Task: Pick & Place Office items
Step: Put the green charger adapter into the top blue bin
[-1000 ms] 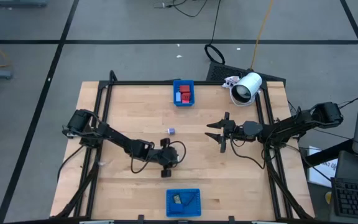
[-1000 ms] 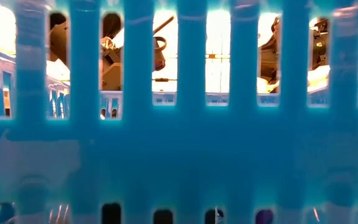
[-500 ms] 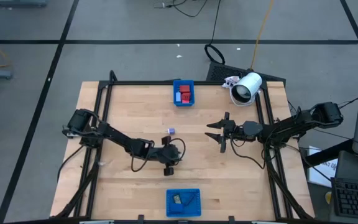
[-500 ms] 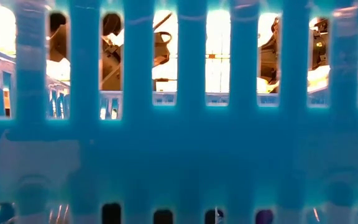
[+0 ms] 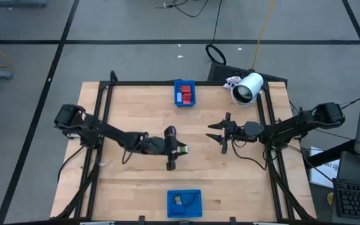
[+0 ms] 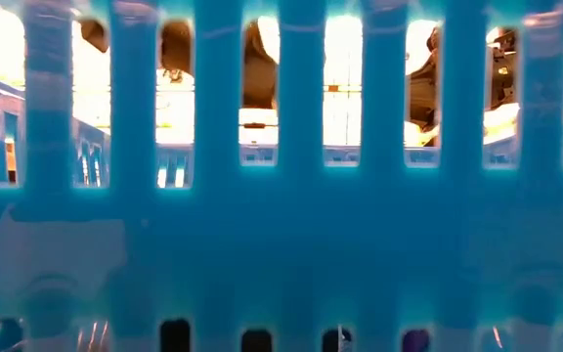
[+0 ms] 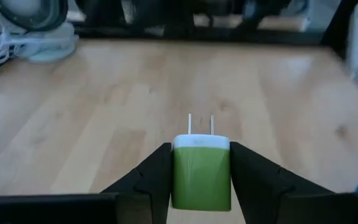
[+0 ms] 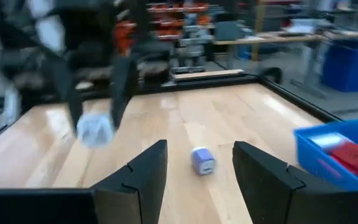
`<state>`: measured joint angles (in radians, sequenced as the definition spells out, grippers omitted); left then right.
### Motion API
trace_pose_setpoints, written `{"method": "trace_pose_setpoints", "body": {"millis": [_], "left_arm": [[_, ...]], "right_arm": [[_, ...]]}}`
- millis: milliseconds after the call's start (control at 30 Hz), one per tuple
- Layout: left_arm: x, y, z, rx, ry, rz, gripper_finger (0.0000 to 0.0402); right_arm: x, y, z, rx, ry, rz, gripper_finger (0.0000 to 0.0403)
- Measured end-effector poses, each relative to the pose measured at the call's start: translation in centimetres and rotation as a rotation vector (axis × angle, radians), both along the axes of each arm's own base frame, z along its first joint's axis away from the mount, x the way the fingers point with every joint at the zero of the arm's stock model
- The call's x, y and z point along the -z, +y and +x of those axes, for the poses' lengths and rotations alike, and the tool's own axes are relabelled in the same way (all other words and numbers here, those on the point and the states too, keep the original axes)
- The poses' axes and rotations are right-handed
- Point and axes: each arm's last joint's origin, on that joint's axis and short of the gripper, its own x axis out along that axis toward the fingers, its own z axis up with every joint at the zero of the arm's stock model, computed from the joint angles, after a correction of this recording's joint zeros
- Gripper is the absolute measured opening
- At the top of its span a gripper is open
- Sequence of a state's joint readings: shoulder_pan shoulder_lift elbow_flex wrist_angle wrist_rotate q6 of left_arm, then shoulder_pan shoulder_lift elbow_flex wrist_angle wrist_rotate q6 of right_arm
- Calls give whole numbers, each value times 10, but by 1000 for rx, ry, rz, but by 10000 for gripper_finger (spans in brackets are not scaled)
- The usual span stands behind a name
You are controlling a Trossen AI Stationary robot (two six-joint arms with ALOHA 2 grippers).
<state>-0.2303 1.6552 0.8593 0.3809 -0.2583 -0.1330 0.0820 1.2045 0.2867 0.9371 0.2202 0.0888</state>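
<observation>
My left gripper (image 5: 179, 149) is at the table's middle, shut on a small green plug adapter (image 7: 201, 174) with a white face and two metal prongs. The adapter also shows in the right wrist view (image 8: 95, 130). A purple cube (image 8: 202, 160) sits on the wood near it; in the high view my left gripper hides it. My right gripper (image 5: 219, 132) is open and empty, right of centre, pointing at the left gripper. Red and blue blocks lie in the far blue tray (image 5: 184, 100). Dark pieces lie in the near blue tray (image 5: 195, 203). My left gripper pinches the green adapter's two flat sides (image 7: 179, 177) between its two fingers (image 7: 154, 180). The fingers come from the table's left and lie along the adapter's body. The white face and prongs (image 7: 201, 124) point forward, beyond the fingertips. The adapter looks lifted clear of the wood.
A white cylindrical device (image 5: 249, 86) lies at the far right corner. A black frame (image 5: 105, 112) runs round the table. The low view is blocked by a slotted blue tray wall (image 6: 281, 244). Wood lies between the two trays.
My left gripper has gone mainly upward, staying shut on the green adapter. Its arm has stretched out. My right gripper has kept still.
</observation>
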Motion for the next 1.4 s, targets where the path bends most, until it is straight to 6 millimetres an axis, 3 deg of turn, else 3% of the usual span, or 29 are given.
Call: {"method": "trace_pose_setpoints", "body": {"millis": [200, 333, 567, 733, 1000, 1400], "left_arm": [[-10, 9, 1, 34, -37, -188, 127], [-11, 16, 3, 28, -34, -360, 127], [-6, 22, 2, 48, 30, -489, 142], [-8, 23, 3, 34, 16, -490, 128], [-9, 25, 4, 27, -6, -448, 135], [-10, 32, 5, -23, -32, -424, 132]], "right_arm": [[4, 22, 8, -162, 21, -198, 171], [1, 38, 33, -210, 33, -320, 179], [11, 56, 89, -161, 113, -553, 246], [20, 62, 105, -147, 141, -607, 291], [16, 63, 111, -147, 105, -584, 293], [14, 62, 110, -61, 100, -582, 229]]}}
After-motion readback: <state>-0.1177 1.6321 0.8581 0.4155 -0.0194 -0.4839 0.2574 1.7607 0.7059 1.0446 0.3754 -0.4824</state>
